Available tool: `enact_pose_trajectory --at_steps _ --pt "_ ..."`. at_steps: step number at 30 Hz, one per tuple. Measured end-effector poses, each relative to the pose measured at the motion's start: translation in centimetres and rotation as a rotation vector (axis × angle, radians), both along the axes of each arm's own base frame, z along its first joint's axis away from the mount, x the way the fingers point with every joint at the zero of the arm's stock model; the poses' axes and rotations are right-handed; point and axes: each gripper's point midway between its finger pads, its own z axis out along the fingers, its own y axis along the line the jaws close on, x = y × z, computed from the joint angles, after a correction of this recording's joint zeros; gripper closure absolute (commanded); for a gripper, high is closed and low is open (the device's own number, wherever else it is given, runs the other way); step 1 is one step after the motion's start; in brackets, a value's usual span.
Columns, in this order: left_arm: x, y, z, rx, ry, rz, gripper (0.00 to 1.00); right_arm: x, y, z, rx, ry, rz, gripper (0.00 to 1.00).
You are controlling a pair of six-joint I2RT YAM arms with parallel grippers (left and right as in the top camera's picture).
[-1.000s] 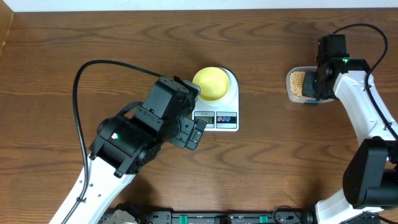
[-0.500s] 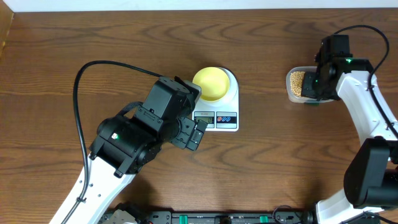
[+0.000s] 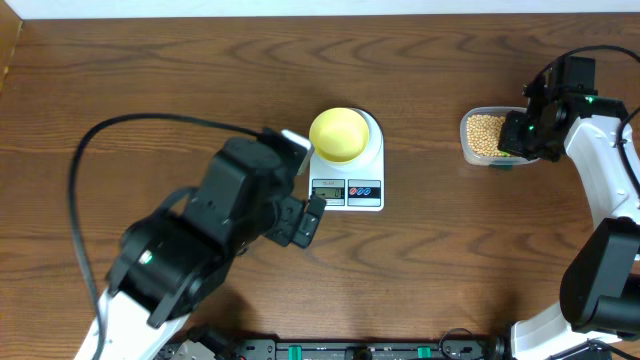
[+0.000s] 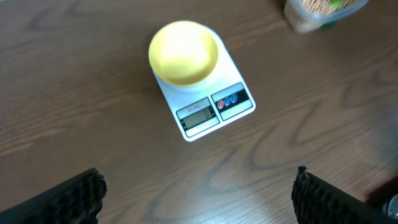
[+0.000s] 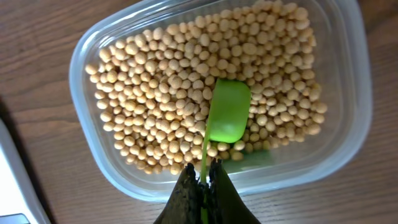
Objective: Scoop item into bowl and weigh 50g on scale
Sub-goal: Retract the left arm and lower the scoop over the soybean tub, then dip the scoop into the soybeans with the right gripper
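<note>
Worktop [image 3: 480, 260]: dark brown wood-grain surface, carrying every item below.

Item 1. Flat white digital kitchen scale [image 3: 346, 180], lying about midway between the left and right edges, nearer the far edge. Its grey display and three coloured buttons are facing the near edge. The reading is 0. The left wrist view is showing the same scale [image 4: 214, 109].

Item 2. Small round pale yellow bowl [image 3: 338, 134], sitting upright on the scale's round platform, its inside showing plain yellow [image 4: 183, 52].

Item 3. Clear rectangular plastic tub with rounded corners [image 3: 466, 150], standing near the right edge and toward the far edge, well apart from the scale. Wall seen close [image 5: 356, 106].

Item 4. Small round tan-beige beans [image 5: 161, 93], lying in the tub and covering most of its floor; also seen from above [image 3: 484, 130].

Item 5. Small bright green plastic scoop [image 5: 227, 112], its cup resting on the beans.

Item 6. My right tool [image 5: 204, 186], hanging over the tub's right side [image 3: 520, 140]; I am clenching it on the scoop's thin handle.

Item 7. My left tool [image 4: 198, 186], hovering above bare worktop just beside the scale's front left corner [image 3: 305, 215]; I am holding it released, fingers [image 4: 68, 199] spread wide, gripping nothing.
</note>
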Motion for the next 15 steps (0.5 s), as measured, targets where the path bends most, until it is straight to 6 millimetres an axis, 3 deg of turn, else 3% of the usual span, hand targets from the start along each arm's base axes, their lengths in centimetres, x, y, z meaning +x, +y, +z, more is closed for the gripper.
enact_pose_trajectory --at_steps 7,15 --pt "-1.2 0.8 2.3 -0.053 -0.076 0.000 0.02 0.4 0.5 0.1 0.021 -0.021 0.025 0.99" --pt "-1.4 1.0 2.5 -0.060 -0.086 0.000 0.02 0.5 0.7 0.2 0.040 -0.029 0.030 0.99"
